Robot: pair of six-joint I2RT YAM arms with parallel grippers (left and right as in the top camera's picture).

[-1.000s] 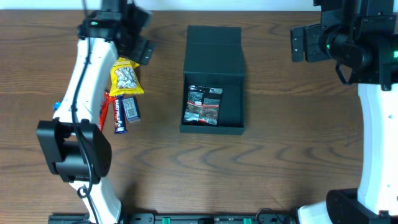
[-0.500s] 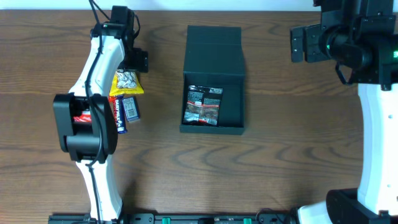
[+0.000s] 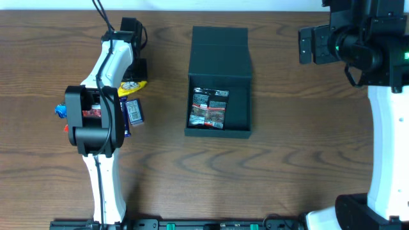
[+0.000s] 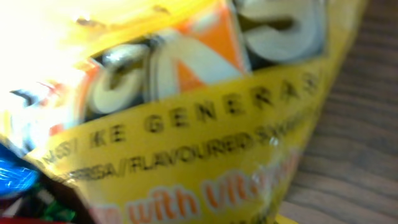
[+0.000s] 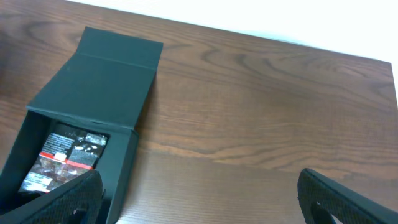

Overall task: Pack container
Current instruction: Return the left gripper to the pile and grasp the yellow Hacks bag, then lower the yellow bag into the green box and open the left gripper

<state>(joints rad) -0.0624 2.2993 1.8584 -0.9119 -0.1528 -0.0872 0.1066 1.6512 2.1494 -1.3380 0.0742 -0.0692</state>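
Task thing: the dark teal-black, matte, shallow cardboard container [image 3: 217, 133] sits mid-tabletop toward the far edge of the dark wooden tabletop [image 3: 287, 166]. It is open, with its hinged flap lid [image 3: 219, 51] laid back toward that edge.
Inside it: one black-and-red printed packet [image 3: 209, 107] lies flat, and bare floor shows on its right.
Left gripper [image 3: 132, 75]: down over the glossy yellow snack packet [image 4: 249, 124] near the far left. The packet fills the wrist view with no fingers showing, and the arm hides them from above. I cannot tell whether it is clenched on the packet.
Right gripper [image 5: 196, 186]: released, fingers spread wide, holding nothing, by the far right corner.
Neighbour: a blue wrapped bar [image 3: 133, 112] lies just nearward of the yellow packet.
Key relation: the container lies to the left gripper's right, with bare wood between them. Its long axis runs from near edge to far edge, and the open tray is the nearer half.
Likely demand: a carry rightward and slightly nearward, landing past the lid.
Nearer arm: the left, already at the packet.
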